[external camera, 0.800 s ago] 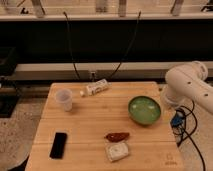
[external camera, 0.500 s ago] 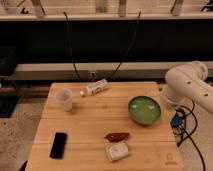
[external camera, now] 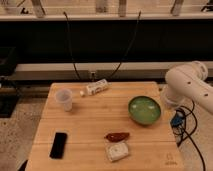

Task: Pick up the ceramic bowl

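Note:
The ceramic bowl (external camera: 145, 109) is round, shallow and glossy green with a paler inside. It sits upright on the right part of the wooden table (external camera: 90, 125). My white arm (external camera: 189, 84) bulks at the table's right edge, just right of the bowl and apart from it. My gripper itself does not show in this view; it is hidden behind or below the arm's links. Nothing is held over the bowl.
A translucent white cup (external camera: 64, 99) stands at the left rear. A white bottle (external camera: 96, 88) lies on its side at the back. A black phone (external camera: 58, 145), a red-brown chilli (external camera: 117, 136) and a white packet (external camera: 117, 151) lie near the front. Cables (external camera: 179, 121) hang at the right edge.

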`<state>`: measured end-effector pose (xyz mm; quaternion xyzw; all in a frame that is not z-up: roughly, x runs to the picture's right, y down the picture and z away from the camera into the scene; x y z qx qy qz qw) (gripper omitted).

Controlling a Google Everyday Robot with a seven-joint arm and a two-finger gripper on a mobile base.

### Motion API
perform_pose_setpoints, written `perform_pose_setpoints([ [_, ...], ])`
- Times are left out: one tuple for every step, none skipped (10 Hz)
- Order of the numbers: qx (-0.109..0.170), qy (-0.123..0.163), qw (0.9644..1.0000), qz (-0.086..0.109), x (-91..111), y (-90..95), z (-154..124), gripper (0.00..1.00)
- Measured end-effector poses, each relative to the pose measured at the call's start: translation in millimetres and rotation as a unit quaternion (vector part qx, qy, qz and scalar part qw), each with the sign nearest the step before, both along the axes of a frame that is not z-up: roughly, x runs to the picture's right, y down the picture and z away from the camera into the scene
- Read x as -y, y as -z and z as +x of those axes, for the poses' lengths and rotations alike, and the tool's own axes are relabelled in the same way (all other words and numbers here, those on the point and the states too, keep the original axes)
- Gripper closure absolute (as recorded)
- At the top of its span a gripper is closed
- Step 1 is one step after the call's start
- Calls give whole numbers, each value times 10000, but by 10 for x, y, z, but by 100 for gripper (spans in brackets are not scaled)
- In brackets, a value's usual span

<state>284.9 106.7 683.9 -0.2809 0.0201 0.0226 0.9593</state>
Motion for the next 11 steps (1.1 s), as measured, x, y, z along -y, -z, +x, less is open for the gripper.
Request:
perform_pose_setpoints([
  [0, 0, 10000, 0, 0, 0, 0, 20],
  [0, 0, 10000, 0, 0, 0, 0, 20],
  [0, 0, 10000, 0, 0, 0, 0, 20],
  [0, 0, 10000, 0, 0, 0, 0, 20],
  [-1, 10, 10000, 1, -1, -2, 0, 20],
  [16, 84, 10000, 8, -16, -31, 4, 20],
  [52, 180, 9998, 12, -43, -79, 2, 20],
  [112, 325, 9994, 14, -92, -168, -15, 20],
  [145, 424, 9990, 23, -127, -238, -26, 20],
  [160, 458, 9988, 20, -134, -243, -26, 20],
  [172, 505, 9986, 22, -134, -251, -27, 20],
])
